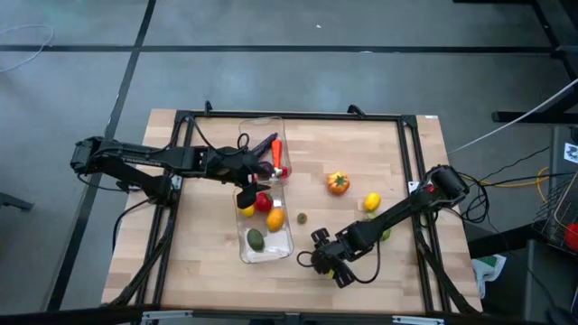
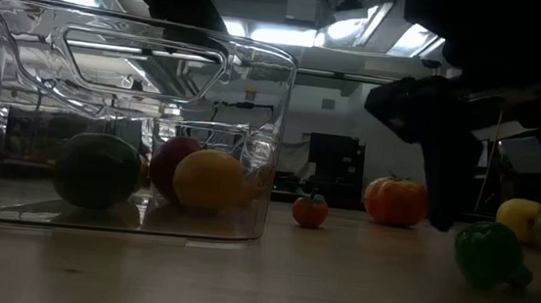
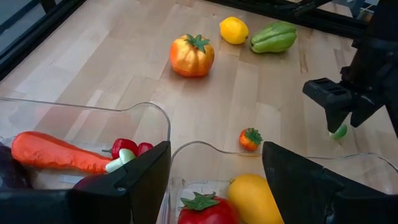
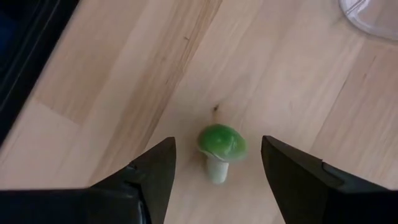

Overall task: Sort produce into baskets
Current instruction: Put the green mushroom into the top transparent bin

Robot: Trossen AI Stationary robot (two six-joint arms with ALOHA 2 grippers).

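My right gripper hangs open near the table's front edge, pointing steeply down. A small green piece of produce with a white stem lies on the wood between its fingers, untouched. My left gripper hovers open and empty where the two clear baskets meet. The far basket holds a carrot and red pieces. The near basket holds an avocado, a red fruit and a lemon.
Loose on the table to the right of the baskets lie an orange tomato, a lemon, a green chayote beside my right arm, and a tiny red piece. Black frame rails run along the table's edges.
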